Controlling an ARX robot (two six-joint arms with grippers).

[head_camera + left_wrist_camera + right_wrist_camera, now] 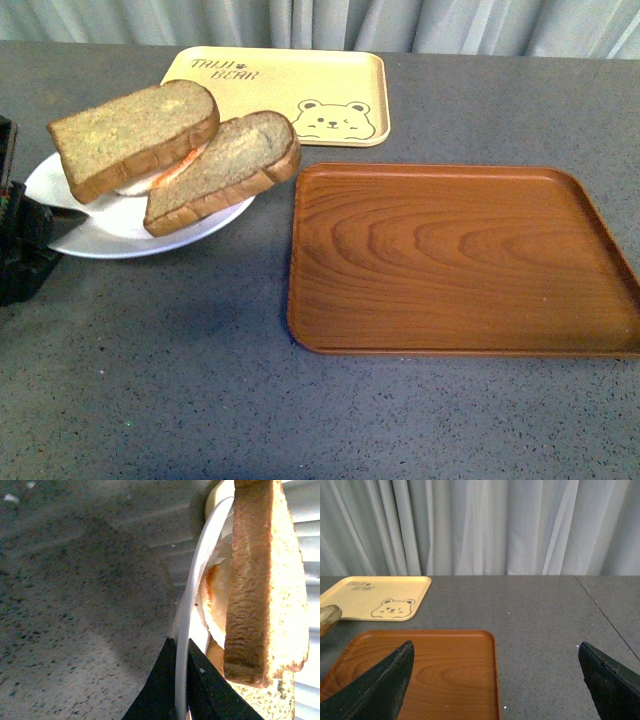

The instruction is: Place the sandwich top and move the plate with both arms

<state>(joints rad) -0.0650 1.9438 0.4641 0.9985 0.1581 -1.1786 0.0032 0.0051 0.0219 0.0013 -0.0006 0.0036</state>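
The white plate (120, 228) sits at the left of the table, its left side raised a little. On it the squarish sandwich top (135, 135) leans over white and orange filling, next to a second slice with a domed end (225, 170). My left gripper (45, 215) is shut on the plate's left rim. In the left wrist view its jaws (178, 642) pinch the thin plate edge (200, 565), with the sandwich top (260, 580) just beyond. My right gripper (495, 645) is open and empty above the wood tray's right edge; it is out of the front view.
A brown wood-grain tray (460, 260) lies right of the plate and also shows in the right wrist view (445, 670). A pale yellow bear tray (280, 90) lies behind, near the curtain. The table is grey and speckled.
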